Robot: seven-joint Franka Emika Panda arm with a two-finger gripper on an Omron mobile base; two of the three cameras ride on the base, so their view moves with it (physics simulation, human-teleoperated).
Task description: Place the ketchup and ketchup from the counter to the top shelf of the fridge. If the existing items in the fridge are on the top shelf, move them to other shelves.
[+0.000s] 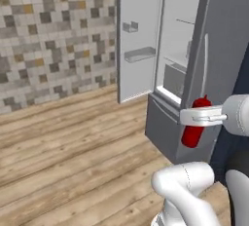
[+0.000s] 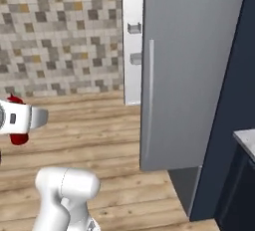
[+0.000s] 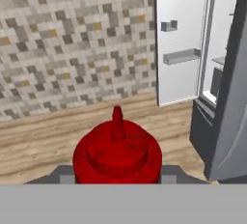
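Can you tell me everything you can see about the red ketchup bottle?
The red ketchup bottle is slim, bright red and glossy, like plastic, with a rounded shoulder and a narrow pointed nozzle on top. It stands nearly upright, off the floor, held around its upper body by the tool, whose dark grey fingers clamp it from both sides. It hangs above the wooden floor, just in front of the open grey fridge. Nothing else touches it.

My arm was bent up & fwd; gripper [image 1: 202, 118] jaws horizontal, clamped round the red ketchup bottle [image 1: 193, 133], held upright.
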